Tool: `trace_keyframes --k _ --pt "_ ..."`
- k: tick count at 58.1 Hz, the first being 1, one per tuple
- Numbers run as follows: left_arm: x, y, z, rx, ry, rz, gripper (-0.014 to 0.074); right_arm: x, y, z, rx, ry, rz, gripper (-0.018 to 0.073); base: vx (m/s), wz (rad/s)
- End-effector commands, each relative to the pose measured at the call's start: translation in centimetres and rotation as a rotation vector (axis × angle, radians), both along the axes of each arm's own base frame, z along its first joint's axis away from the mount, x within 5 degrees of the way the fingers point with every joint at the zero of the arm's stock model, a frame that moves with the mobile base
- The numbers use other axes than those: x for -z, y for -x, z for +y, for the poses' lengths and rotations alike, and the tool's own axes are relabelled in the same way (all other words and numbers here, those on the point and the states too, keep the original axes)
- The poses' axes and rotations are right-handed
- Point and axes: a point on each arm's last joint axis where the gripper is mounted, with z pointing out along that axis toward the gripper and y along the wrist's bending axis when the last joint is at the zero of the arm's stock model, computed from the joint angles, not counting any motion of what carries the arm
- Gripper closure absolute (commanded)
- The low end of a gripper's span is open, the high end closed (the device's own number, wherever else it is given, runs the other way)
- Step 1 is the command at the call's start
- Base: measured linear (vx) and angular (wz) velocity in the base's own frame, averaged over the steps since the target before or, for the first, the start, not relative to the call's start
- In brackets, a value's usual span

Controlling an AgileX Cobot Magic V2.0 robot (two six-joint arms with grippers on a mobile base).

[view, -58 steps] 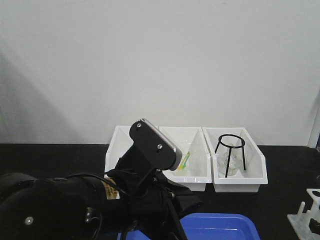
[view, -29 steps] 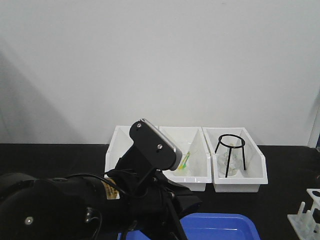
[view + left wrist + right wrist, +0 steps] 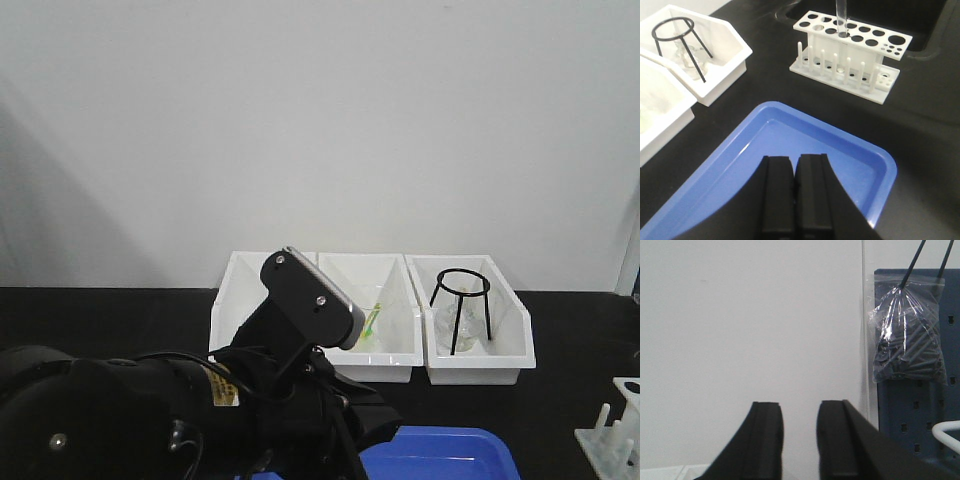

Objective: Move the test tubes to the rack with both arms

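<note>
Left black gripper (image 3: 795, 192): jaws together, empty, low centre over blue plastic tray (image 3: 860, 150). One clear glass test tube (image 3: 841, 17) stands in white holed rack (image 3: 852, 50), upper right. Right black gripper (image 3: 799, 440): jaws apart, empty, facing wall, still moving.

Rack (image 3: 850, 55) was white, round holes in rows. Tray (image 3: 790, 165) was bright blue. Tabletop (image 3: 935, 135) was black. Three bins (image 3: 478, 345) were white; tripod ring (image 3: 460, 300) black; dropper (image 3: 372, 322) yellow-green. Left claw (image 3: 796, 195) black, right claw (image 3: 799, 440) black. Pegboard (image 3: 920, 425) dark blue. Wall (image 3: 320, 120) plain white.
</note>
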Motion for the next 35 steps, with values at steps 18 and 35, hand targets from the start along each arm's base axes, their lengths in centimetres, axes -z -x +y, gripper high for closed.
trace_keyframes --k 18,35 --pt "-2.2 0.4 0.4 -0.019 0.077 -0.010 0.0598 -8.8 8.8 2.4 0.069 -0.110 0.134 0.0571 0.00 0.00" --pt "-1.9 0.6 0.5 -0.003 0.051 0.014 0.0598 -9.6 11.7 3.7 0.066 -0.002 0.099 0.0568 0.00 0.00"
